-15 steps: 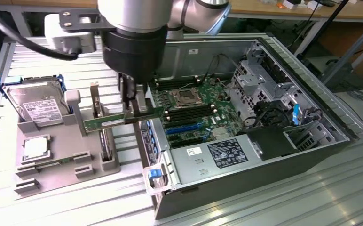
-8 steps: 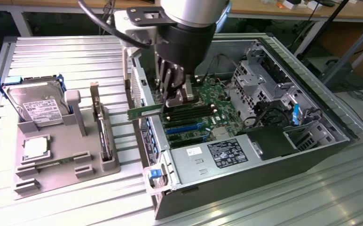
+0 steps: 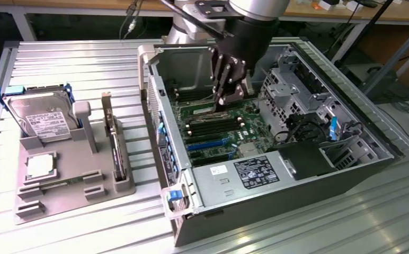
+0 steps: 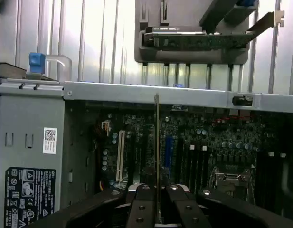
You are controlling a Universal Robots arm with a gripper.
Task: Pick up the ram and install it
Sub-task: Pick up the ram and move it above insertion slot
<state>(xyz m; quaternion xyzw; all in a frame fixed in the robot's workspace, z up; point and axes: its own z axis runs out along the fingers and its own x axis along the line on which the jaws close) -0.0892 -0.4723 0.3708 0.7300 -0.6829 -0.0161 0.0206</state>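
Gripper [image 3: 225, 98]: clenched on ram, about level with case's top rim, well above board [image 3: 250, 124]
Ram [image 4: 157, 142]: pinched between fingers [image 4: 142, 204], upright, thin edge toward wrist camera; not in contact with any slot
Stage: judged as carried over case, seating not shown as done
Risk, alignment: slight tilt or offset against slots [image 3: 206, 127], at six o'clock of gripper in exterior view, likely to jam the edge on a slot lip instead of entering
Risk, force: pressing down while misaligned, enough to bend contacts or crack the thin stick
Risk, grip: narrow hold on a smooth board; sliding or twisting between the pads under push
Risk, collision: bulky wrist, once lowered, close to case wall at nine o'clock and drive cage [image 3: 289, 90] at three o'clock; little room for sideways correction
Obstacles: cables [image 3: 300, 127] at four o'clock of gripper, loose and able to snag; power supply [image 3: 261, 172] at six o'clock, beyond slots
Surroundings: tray [image 3: 84, 185] at nine o'clock of case on table [image 3: 70, 58], well apart
On tray: hard drive [image 3: 43, 120] standing at eleven o'clock, processor [image 3: 41, 165] flat at nine o'clock, card [image 3: 113, 137] upright along three o'clock edge
Bearing on work: tray items clear of gripper, no hindrance
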